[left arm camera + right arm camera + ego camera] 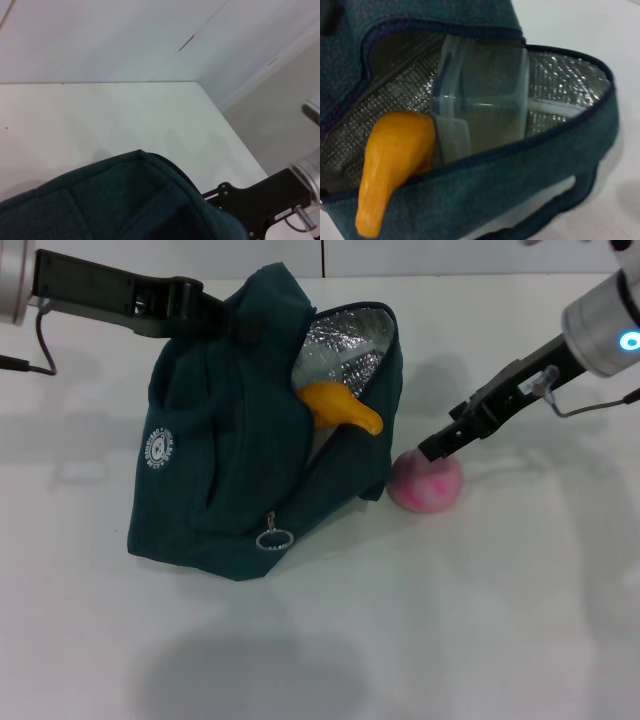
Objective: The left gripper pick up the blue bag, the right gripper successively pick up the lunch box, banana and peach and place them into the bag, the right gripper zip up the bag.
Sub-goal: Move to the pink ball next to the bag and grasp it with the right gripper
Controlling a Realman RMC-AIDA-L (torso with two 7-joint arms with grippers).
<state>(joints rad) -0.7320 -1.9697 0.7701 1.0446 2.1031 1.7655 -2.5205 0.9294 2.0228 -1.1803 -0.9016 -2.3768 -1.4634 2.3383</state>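
The blue bag [215,470] stands on the white table with its mouth open, showing silver lining. My left gripper [222,316] is shut on the bag's top edge and holds it up. The lunch box [480,95] stands on edge inside the bag. Beside it lies the banana [395,160], one end [345,408] sticking out over the rim. The pink peach [430,485] rests on the table against the bag's right side. My right gripper [437,448] hangs at the peach's upper right, just above it. The bag's fabric [125,200] fills the lower part of the left wrist view.
A ring zipper pull [273,538] hangs at the bag's front lower corner. The white table [450,620] stretches in front and to the right. Its far corner [197,85] and the wall show in the left wrist view.
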